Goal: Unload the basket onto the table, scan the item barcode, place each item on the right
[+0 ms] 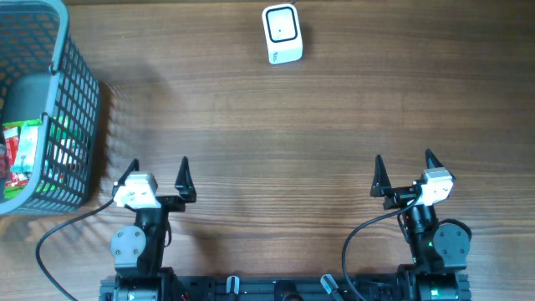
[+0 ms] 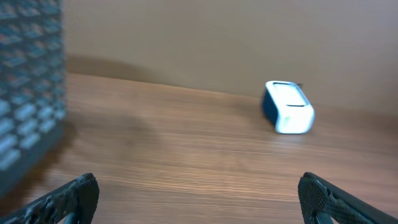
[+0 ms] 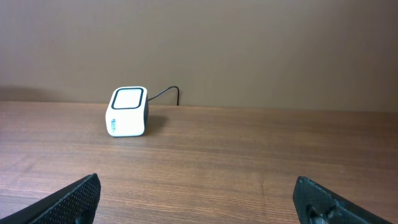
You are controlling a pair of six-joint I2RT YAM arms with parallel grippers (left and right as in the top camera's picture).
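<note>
At the far left I have the grey plastic lattice basket (image 1: 79, 125) on the wooden table (image 1: 267, 125). Inside it a green-and-white packet (image 1: 22, 150) lies near the outer wall with something red beside it. I take these to be the goods for scanning, kept there as a supply bin within the left arm's reach. No barcode shows from above.

My left gripper (image 1: 159, 167) is moving near the table's front edge, just right of the basket, with its fingers spread wide, holding and touching nothing.

Further right, at the back of the table, the white box-shaped barcode scanner (image 1: 282, 33) stands with its dark-framed window tilted upward. That should suit presenting an item from either side. Its dark cable (image 3: 165, 93) runs off behind.

My right gripper (image 1: 404, 163) mirrors the left: fully spread, empty, and well apart from the scanner.
</note>
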